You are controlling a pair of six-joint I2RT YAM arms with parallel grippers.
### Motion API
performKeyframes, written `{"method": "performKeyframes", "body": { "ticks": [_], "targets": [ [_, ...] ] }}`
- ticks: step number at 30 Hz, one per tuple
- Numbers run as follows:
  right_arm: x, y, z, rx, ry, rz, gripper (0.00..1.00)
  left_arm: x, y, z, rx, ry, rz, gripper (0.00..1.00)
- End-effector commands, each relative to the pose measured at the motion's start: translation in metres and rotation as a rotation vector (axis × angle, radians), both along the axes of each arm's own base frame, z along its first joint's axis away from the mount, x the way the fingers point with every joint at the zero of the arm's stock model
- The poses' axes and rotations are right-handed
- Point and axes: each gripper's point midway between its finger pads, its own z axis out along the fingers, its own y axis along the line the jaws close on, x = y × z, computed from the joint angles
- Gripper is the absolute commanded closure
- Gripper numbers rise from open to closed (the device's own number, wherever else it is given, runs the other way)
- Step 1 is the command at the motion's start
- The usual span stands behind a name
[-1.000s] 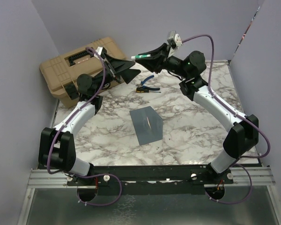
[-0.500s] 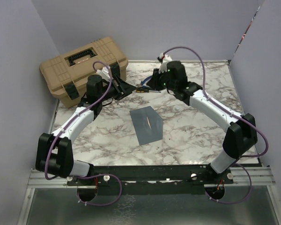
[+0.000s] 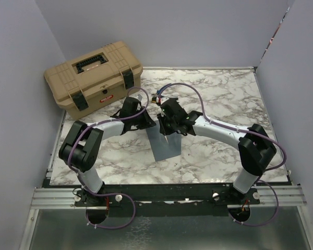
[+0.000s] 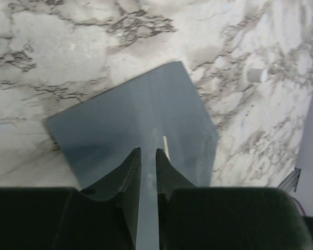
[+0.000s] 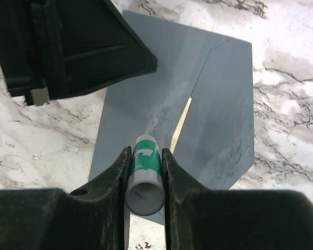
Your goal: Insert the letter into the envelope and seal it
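Because both arms fold in over the middle of the worktop (image 3: pixel 224 99), the overhead view hides the far end of the envelope (image 5: pixel 219 94); its near end lies flat toward the near edge. Of the letter (image 5: pixel 181 122), only a thin cream sliver shows through a slit in the blue-grey paper. The right tool (image 5: pixel 145 152) is clamped on a green-and-white glue stick (image 5: pixel 144 179) over the envelope; whether the stick touches the paper cannot be told. The left tool (image 4: pixel 147 153) hovers there too, fingers almost together and holding nothing. A small white cylinder (image 4: pixel 258 75) nearby is too blurred to identify. A tan toolbox (image 3: pixel 94 78) sits at the far left corner.
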Motion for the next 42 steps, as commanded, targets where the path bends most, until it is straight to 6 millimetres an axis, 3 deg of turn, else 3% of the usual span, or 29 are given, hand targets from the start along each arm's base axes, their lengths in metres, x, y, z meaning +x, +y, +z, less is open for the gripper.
{"method": "performKeyframes", "body": {
  "ticks": [1, 7, 12, 17, 24, 30, 35, 42],
  "targets": [
    [-0.004, -0.008, -0.021, -0.09, 0.03, -0.044, 0.99, 0.009, 0.001, -0.022, 0.051, 0.002, 0.017, 0.85],
    [-0.004, -0.008, -0.041, -0.126, 0.018, -0.033, 1.0, -0.003, 0.01, -0.048, 0.071, 0.067, 0.06, 0.87],
    [-0.004, -0.004, -0.048, -0.139, 0.009, -0.004, 1.0, -0.024, 0.018, -0.069, 0.072, 0.131, 0.086, 0.87],
    [-0.012, 0.0, -0.054, -0.154, 0.002, 0.036, 0.99, -0.033, 0.025, -0.081, 0.099, 0.182, 0.115, 0.9],
    [-0.017, -0.02, -0.065, -0.247, -0.023, -0.01, 1.0, -0.037, 0.032, -0.093, 0.133, 0.231, 0.144, 0.95],
    [-0.032, -0.028, -0.074, -0.267, -0.009, 0.007, 1.0, -0.039, 0.034, -0.098, 0.142, 0.245, 0.152, 0.96],
    [-0.024, -0.025, -0.081, -0.277, -0.031, -0.006, 1.0, -0.039, 0.034, -0.099, 0.143, 0.248, 0.155, 0.98],
    [0.004, -0.017, -0.079, -0.296, -0.128, -0.059, 1.0, -0.043, 0.035, -0.103, 0.148, 0.262, 0.154, 0.99]
  ]
}}
